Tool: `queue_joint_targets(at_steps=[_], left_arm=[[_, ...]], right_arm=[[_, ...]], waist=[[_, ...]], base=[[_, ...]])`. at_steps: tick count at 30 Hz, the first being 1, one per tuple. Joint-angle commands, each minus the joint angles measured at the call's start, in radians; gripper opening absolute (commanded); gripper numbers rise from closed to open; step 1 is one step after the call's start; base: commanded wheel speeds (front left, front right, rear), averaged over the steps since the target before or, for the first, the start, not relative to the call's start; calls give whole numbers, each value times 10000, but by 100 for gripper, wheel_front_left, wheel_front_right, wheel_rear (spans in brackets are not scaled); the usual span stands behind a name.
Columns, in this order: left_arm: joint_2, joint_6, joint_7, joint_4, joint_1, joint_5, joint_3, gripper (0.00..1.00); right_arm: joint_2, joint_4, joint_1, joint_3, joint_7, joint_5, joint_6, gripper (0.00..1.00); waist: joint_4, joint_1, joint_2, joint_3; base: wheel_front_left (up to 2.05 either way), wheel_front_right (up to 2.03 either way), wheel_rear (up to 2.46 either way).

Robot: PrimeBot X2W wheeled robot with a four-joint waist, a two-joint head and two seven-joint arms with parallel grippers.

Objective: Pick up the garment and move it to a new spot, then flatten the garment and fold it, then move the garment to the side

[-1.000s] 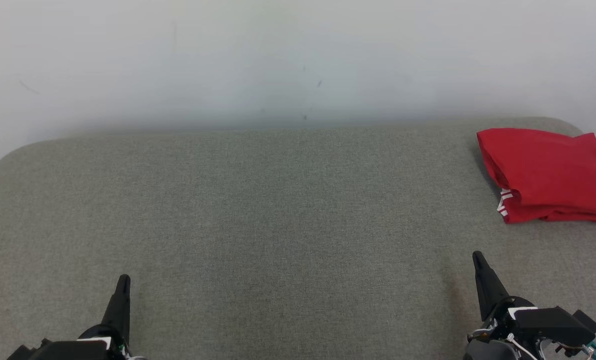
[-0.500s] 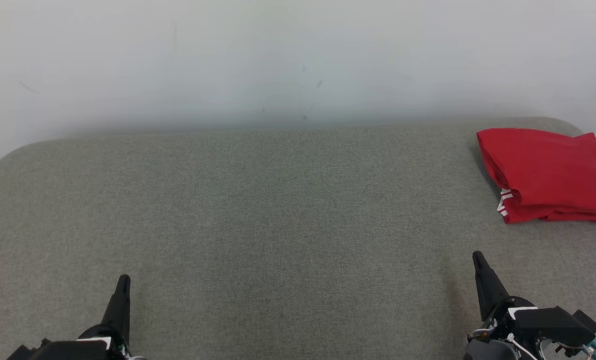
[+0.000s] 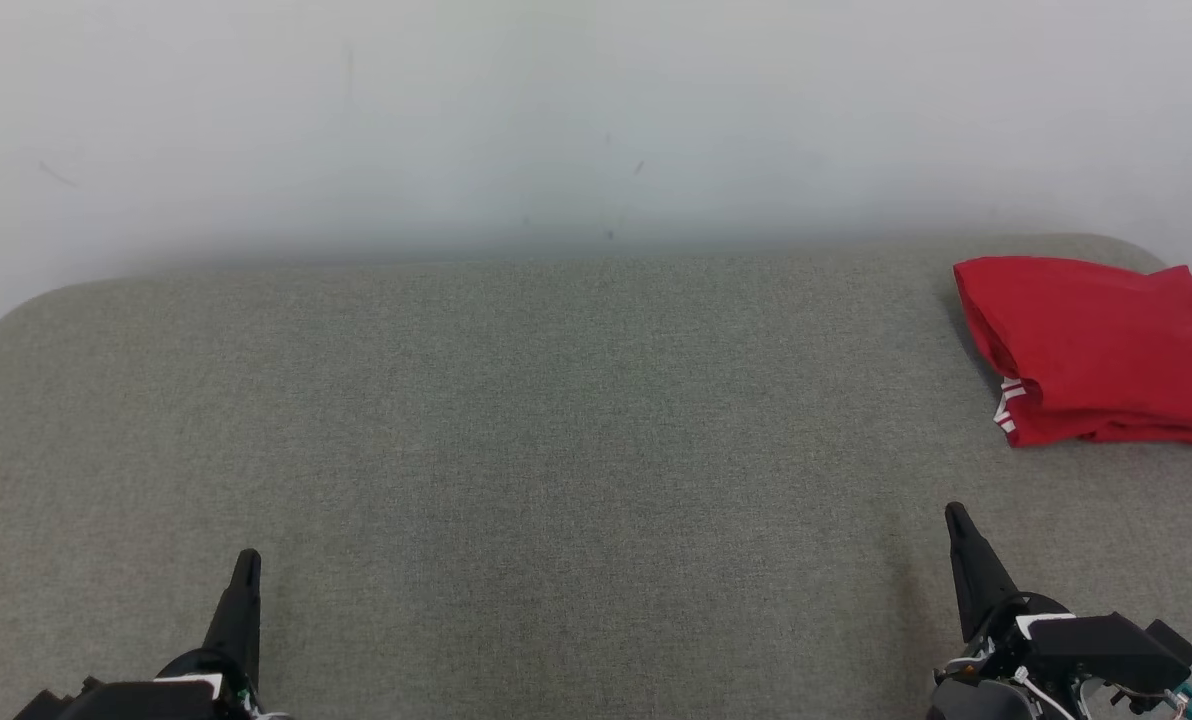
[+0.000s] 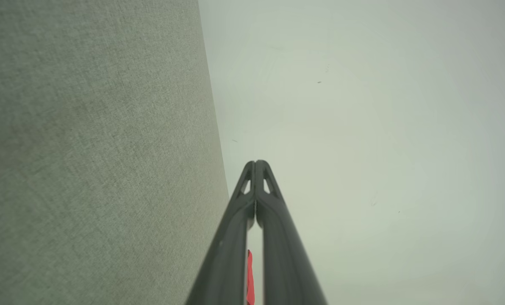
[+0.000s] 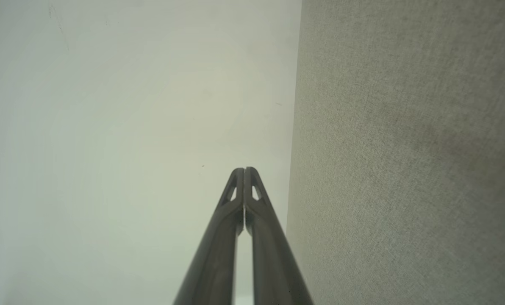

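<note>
A red garment (image 3: 1096, 350) with a bit of white print lies folded at the far right of the grey fabric surface (image 3: 556, 450), running past the head view's right edge. A sliver of the red garment (image 4: 249, 275) also peeks between the fingers in the left wrist view. My left gripper (image 3: 246, 560) rests at the lower left, shut and holding nothing, far from the garment. My right gripper (image 3: 954, 515) sits at the lower right, shut and empty, a little nearer than the garment. The wrist views show each pair of fingertips pressed together: left gripper (image 4: 256, 163), right gripper (image 5: 244, 170).
A plain pale wall (image 3: 556, 120) rises behind the grey surface. The surface's rounded back corners show at the far left and far right. A wide stretch of bare fabric lies between the two grippers and the wall.
</note>
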Motion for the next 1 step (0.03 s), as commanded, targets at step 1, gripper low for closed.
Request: queue_joint_targets(at_steps=[1], left_arm=[[-20, -34, 0, 12, -106, -55, 34, 0]], right_arm=[[2, -23, -58, 18, 27, 17, -21, 0]], waist=[[0, 0, 0, 0]], base=[[0, 0, 0]])
